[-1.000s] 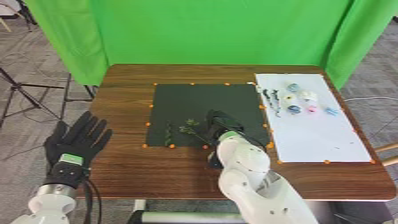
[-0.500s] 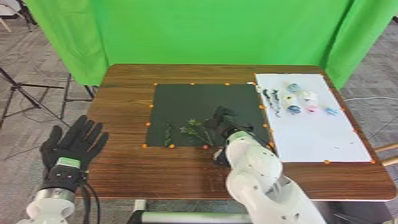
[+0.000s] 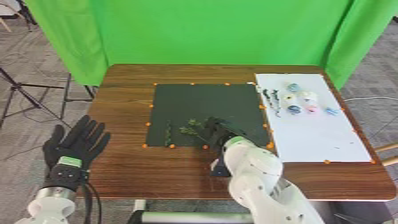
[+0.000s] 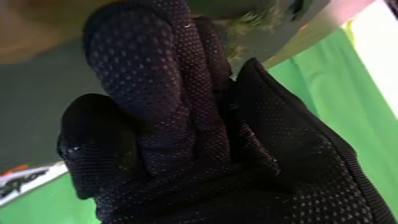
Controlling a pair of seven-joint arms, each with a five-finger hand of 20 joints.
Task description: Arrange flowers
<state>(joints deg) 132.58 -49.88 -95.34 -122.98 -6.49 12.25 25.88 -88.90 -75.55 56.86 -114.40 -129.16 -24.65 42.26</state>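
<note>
Fingers straight and spread wide on my left hand (image 3: 75,145), which lies off the left edge of the brown table (image 3: 122,172), holding nothing. Moving right, a thin leafy stem (image 3: 169,134) lies alone near the left side of the dark mat (image 3: 211,100). Next along is the bushy green sprig (image 3: 189,128), its heads spread on the mat and its stem running toward my right hand (image 3: 218,131), which is low over the mat's right half. Whether that hand has hold of anything I can't tell. Farther right, on the white sheet (image 3: 330,142), two slim leafy pieces (image 3: 271,100) lie side by side, then a loose group of flowers: two bluish ones (image 3: 293,87), a white one (image 3: 308,95), a pink one (image 3: 312,109) and a pale blue one (image 3: 331,111).

I'd expect the sprig to be very light, with a thin, springy stem and soft, easily crushed tips. I'd pinch it low on the bare stem, well clear of the heads, and gently, since a slim stem could roll or slip against the glove. The flowers look bulkier at the head, so I'd go for their stems too.

The sprig's lower stem is hard to follow beside the glove, and my right hand covers part of the mat. The flowers crowd together, so I can't make out where each stem runs.
</note>
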